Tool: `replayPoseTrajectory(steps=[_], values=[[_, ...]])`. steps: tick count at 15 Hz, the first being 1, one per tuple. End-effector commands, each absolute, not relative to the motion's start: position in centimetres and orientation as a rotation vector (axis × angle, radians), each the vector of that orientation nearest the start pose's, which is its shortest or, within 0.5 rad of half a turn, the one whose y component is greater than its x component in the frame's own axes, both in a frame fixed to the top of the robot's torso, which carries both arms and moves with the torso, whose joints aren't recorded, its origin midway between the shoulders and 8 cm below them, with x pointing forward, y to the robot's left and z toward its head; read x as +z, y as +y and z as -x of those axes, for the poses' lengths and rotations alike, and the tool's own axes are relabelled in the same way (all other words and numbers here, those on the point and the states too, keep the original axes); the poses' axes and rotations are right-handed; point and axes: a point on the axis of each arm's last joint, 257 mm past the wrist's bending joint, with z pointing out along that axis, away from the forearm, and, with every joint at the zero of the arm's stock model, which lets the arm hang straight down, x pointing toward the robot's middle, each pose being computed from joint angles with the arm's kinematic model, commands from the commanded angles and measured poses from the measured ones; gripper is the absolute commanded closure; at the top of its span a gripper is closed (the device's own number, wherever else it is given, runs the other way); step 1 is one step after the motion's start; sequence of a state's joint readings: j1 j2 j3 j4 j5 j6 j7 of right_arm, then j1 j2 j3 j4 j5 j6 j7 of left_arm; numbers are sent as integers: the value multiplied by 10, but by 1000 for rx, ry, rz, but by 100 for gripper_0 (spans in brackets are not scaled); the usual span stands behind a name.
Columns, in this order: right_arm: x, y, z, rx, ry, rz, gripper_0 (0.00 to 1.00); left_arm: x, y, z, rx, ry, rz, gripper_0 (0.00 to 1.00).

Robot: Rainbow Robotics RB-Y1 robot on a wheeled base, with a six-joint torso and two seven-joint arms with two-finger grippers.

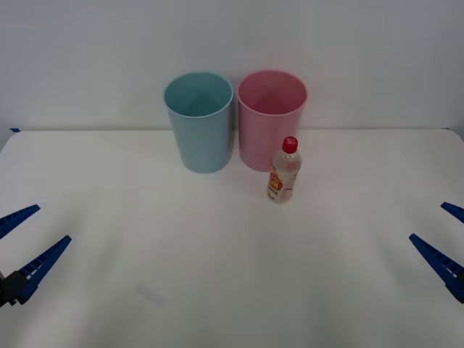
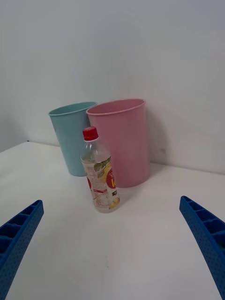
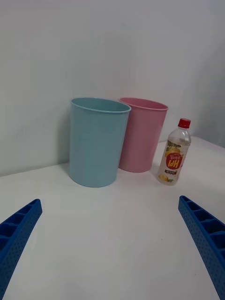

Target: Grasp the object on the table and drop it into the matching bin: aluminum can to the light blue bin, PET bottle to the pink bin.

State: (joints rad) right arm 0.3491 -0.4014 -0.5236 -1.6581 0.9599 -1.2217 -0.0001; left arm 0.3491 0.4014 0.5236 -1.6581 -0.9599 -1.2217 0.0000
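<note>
PET bottle [image 1: 284,171] before pink bin [image 1: 271,119] | light blue bin [image 1: 199,122] left, perhaps touching

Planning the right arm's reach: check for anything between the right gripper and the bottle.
Nothing visible stands between them. The open right gripper faces the upright PET bottle across bare table; the pink bin stands just behind it.

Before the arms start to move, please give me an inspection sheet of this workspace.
Surface: white table, bare in front.
Job's things: PET bottle upright, red cap on, in front of the pink bin; light blue bin beside it, toward the robot's left.
Clutter: nothing seen.
Grippers: left gripper and right gripper open, raised at the table's sides, holding nothing.
Cables: nothing seen.
Surroundings: plain pale wall behind the bins.
</note>
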Motion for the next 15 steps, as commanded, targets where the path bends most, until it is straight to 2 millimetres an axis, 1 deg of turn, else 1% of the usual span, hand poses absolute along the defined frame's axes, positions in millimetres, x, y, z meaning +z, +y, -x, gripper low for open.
replayPoseTrajectory(steps=[1, 2, 4, 8, 9, 11, 13, 15], values=[[-169, -330, -342, 567, 1441, 465, 0, -169, 330, -342, -567, 1441, -465, 0], [-178, -323, -338, 589, 1448, 445, 0, -169, 330, -342, -567, 1441, -465, 0], [-178, -314, -335, 596, 1453, 465, 0, -169, 330, -342, -567, 1441, -465, 0], [-183, -308, -337, 597, 1461, 468, 0, -169, 330, -342, -567, 1441, -465, 0], [-184, -305, -339, 601, 1459, 471, 0, -169, 330, -342, -567, 1441, -465, 0], [-186, -290, -347, 616, 1455, 491, 0, -169, 330, -342, -567, 1441, -465, 0], [-192, -279, -358, 605, 1463, 498, 0, -169, 330, -342, -567, 1441, -465, 0], [-197, -272, -367, 586, 1469, 512, 0, -169, 330, -342, -567, 1441, -465, 0]])
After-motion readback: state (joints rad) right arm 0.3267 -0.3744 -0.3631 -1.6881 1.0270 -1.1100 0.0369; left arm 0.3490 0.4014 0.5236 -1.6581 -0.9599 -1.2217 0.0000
